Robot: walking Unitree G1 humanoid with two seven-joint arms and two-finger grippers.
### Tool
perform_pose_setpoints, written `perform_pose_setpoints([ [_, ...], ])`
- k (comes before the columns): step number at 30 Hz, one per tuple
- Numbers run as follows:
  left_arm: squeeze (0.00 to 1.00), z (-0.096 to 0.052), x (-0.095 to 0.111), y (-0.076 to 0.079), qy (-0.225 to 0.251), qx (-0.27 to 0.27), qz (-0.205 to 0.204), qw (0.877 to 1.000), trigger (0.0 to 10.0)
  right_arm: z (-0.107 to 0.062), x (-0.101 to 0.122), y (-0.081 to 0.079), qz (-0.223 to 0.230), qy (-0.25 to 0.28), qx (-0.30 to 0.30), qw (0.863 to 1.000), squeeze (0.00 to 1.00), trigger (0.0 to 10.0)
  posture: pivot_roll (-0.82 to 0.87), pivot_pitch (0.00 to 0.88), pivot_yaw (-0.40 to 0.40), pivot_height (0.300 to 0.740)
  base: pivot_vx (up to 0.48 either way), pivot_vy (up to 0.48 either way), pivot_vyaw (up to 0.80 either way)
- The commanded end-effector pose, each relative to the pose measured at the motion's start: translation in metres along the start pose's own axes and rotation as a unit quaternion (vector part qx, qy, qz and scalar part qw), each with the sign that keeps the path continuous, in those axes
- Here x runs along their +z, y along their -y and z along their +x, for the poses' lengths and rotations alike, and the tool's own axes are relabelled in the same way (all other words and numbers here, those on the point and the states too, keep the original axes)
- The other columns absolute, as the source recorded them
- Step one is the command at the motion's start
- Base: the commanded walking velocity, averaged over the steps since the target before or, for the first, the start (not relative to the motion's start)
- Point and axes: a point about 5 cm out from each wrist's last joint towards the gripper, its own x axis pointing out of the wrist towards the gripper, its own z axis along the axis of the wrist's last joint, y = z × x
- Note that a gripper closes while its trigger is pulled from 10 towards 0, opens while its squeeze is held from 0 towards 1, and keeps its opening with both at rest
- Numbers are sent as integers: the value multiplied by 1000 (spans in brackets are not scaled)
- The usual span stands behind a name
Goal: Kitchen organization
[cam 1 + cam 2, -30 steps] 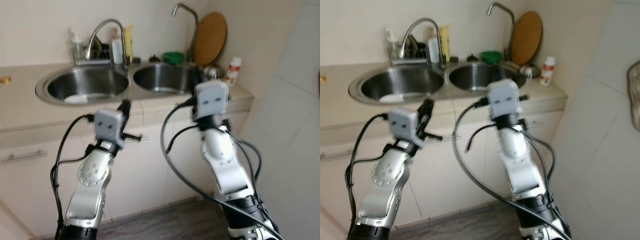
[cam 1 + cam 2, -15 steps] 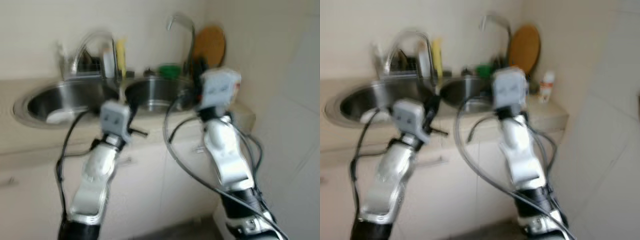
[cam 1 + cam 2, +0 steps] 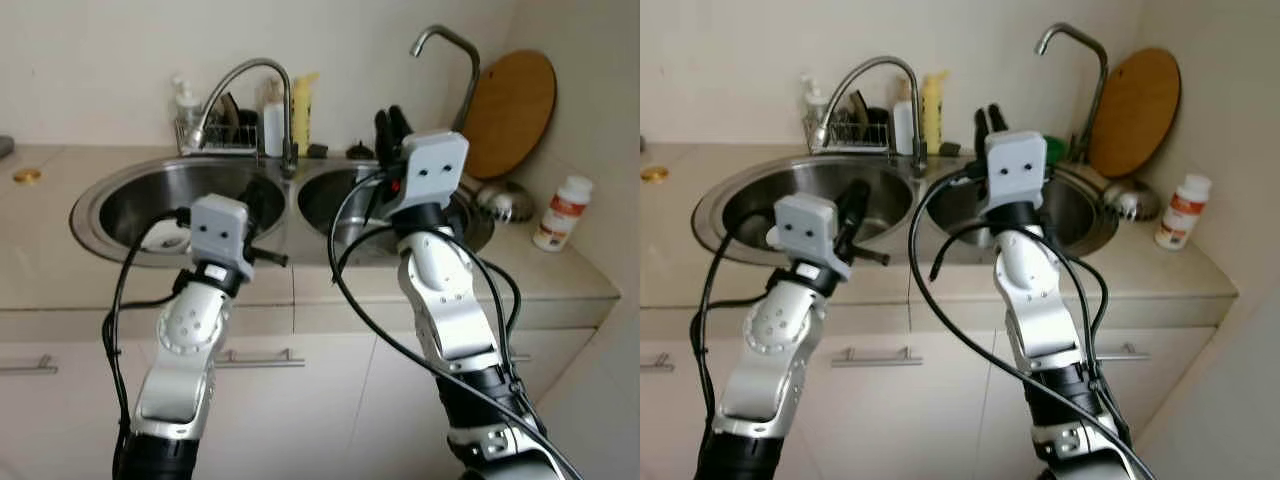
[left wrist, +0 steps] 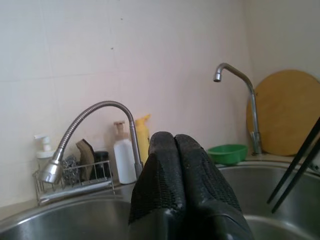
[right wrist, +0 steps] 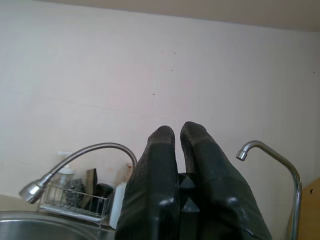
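The view has swung closer and higher since a second ago, so the bench [image 3: 60, 270] and its double sink [image 3: 130, 205] now lie just ahead of both tools. The left tool [image 4: 176, 150], fingers pressed together, hangs over the left basin; the right tool [image 5: 177, 145], fingers nearly touching, rises before the tall tap [image 3: 455, 65]. A white bottle [image 3: 560, 212] stands right of it, label unreadable.

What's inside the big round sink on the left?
In the left sink a white dish-like thing lies on the bottom near the front. The robot's left hand and arm hang in front of the basin, so part of the bottom is covered.
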Motion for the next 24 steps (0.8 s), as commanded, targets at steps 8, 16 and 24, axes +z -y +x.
perform_pose_setpoints([
  [8,0,6,6,8,12,-12,-6,1000,10000,3,-3,14,6,-9,-20,1000,0,10000,77,0,-50,740,295,0,0],
  [16,0,9,9,12,18,-11,-7,1000,10000,6,-16,11,15,-41,-13,999,0,10000,84,0,-49,740,181,0,89],
  [24,0,10,8,12,15,-15,-3,1000,10000,5,-38,1,20,-91,8,996,0,10000,100,0,-48,740,0,0,677],
])
